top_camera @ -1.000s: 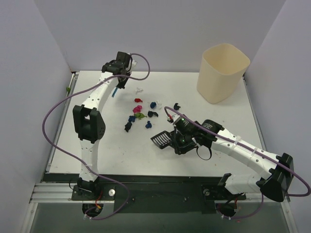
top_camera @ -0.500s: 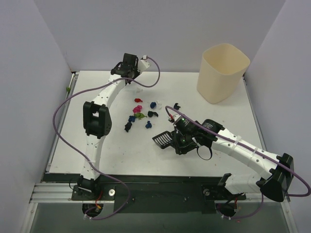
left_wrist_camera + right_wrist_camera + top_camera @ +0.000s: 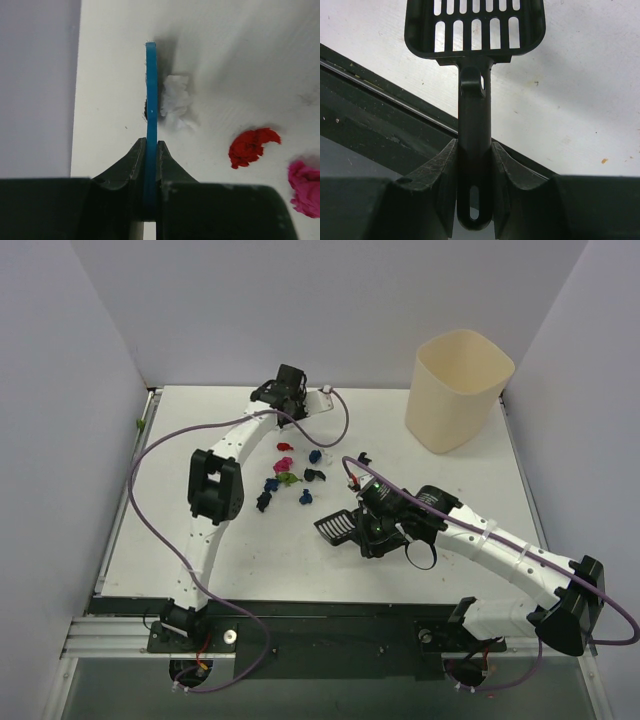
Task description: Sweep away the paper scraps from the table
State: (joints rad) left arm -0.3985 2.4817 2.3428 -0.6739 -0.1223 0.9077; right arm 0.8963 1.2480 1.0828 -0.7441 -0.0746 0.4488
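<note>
The paper scraps (image 3: 290, 478) lie in a loose cluster on the white table (image 3: 150, 540), in pink, red, green, blue and black. My left gripper (image 3: 290, 390) is at the back of the cluster, shut on the blue hand brush (image 3: 151, 100). In the left wrist view the gripper (image 3: 151, 145) holds the brush edge-on, with a white scrap (image 3: 175, 102) touching its right side, and a red scrap (image 3: 250, 147) and a pink scrap (image 3: 305, 187) further right. My right gripper (image 3: 368, 532) is shut on the handle of the black slotted scoop (image 3: 335, 528), which lies in front of and to the right of the cluster. The right wrist view shows the gripper (image 3: 475, 147) and scoop (image 3: 475, 25).
A tall cream bin (image 3: 457, 390) stands at the back right of the table. One black scrap (image 3: 362, 456) lies apart, toward the bin. The dark front rail (image 3: 370, 115) runs just under the scoop handle. Lilac walls close in the left, back and right.
My left arm has swung to the right along the back edge with the brush, now reaching the white scrap. The right arm and scoop have not moved.
</note>
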